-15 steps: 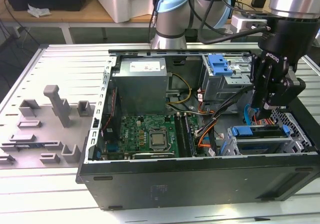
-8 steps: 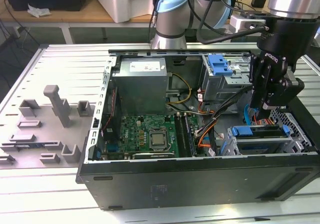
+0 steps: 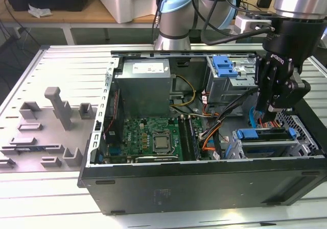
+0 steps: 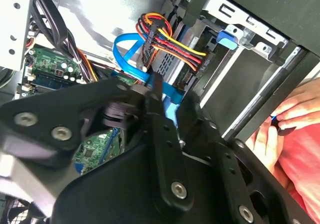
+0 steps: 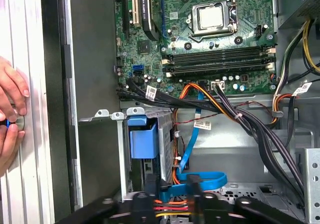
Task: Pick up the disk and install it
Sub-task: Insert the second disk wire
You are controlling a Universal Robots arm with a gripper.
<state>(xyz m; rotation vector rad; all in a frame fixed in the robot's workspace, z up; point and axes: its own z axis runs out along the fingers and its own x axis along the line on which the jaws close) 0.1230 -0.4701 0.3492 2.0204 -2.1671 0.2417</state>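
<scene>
Gripper (image 3: 274, 109) hangs just above the disk (image 3: 265, 134), seated in its bay near the case (image 3: 204, 185) edge; its fingers are partly open.

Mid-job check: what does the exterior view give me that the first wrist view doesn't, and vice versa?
Exterior view: the grey fixture tray beside the computer case on the exterior view's left, and the gripper hanging above the case's drive-cage end. First wrist view: a person's hand by the case's outer wall. Both: the motherboard with its processor socket, and the blue flat cable.
</scene>
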